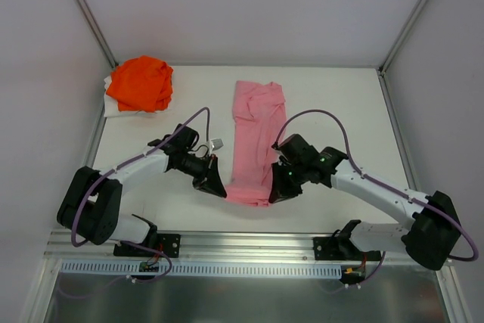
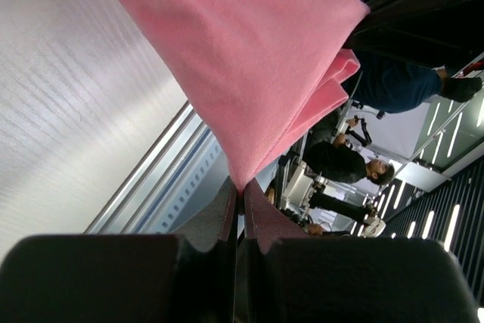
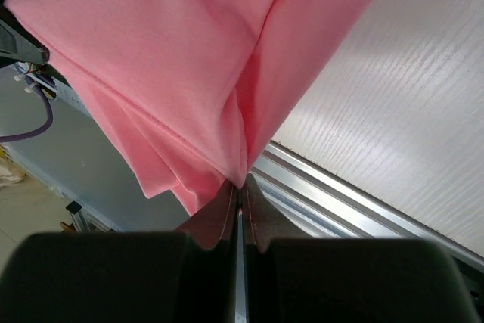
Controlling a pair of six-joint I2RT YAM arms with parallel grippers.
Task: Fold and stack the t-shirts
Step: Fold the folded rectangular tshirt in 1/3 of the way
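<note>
T-shirts: you see the pink t-shirt (image 1: 255,130) as a long folded strip at frame centre on the desk (image 1: 340,111); the orange t-shirt (image 1: 140,83) lies bunched at upper left.
Left tool (image 1: 215,185): clenched on the pink t-shirt's lower left corner.
Right tool (image 1: 276,189): clenched on its lower right corner.

A white matte worktop (image 1: 340,111) is carrying two garments. A light pink cloth t-shirt (image 1: 255,130), folded into a long narrow strip, is lying along the middle, stretching from near the far edge toward the near edge. A bright orange cloth t-shirt (image 1: 140,82) is sitting bunched in the far left corner, overlapping a flat white piece (image 1: 113,109) of unclear material.
</note>
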